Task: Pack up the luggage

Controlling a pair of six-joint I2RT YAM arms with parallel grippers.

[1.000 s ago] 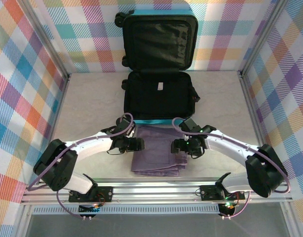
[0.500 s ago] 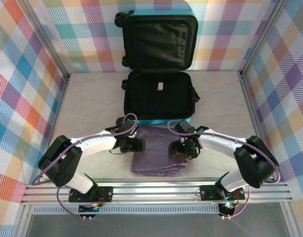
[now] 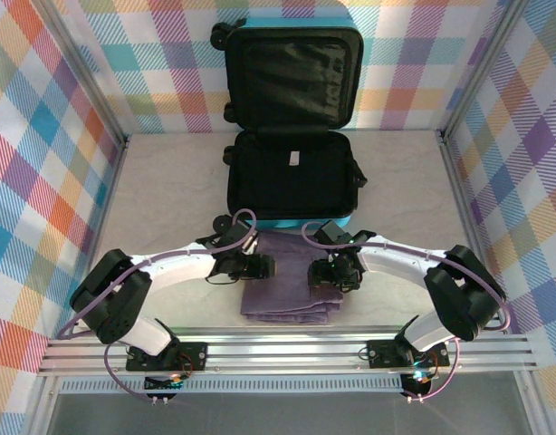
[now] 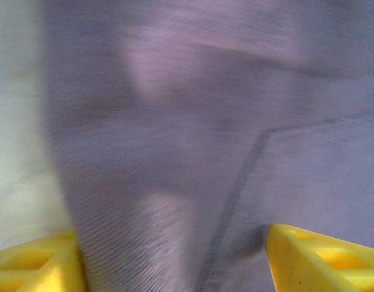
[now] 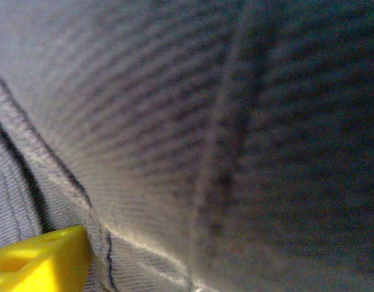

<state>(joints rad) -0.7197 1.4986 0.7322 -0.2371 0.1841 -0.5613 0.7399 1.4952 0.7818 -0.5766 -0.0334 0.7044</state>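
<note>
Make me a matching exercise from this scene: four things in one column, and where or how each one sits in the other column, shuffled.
Column one
1. luggage
2. folded purple garment
3. left gripper
4. right gripper

Column two
A. lying flat on the table between the two grippers
B. open, lid standing up at the back
C. at the garment's right edge
D. fingers apart over the garment's left edge

Pairs: 1-B, 2-A, 3-D, 4-C

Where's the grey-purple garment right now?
Top view: the folded grey-purple garment lies near-centre on the table, just in front of the open turquoise suitcase, with the left gripper and right gripper over its two sides.
</note>
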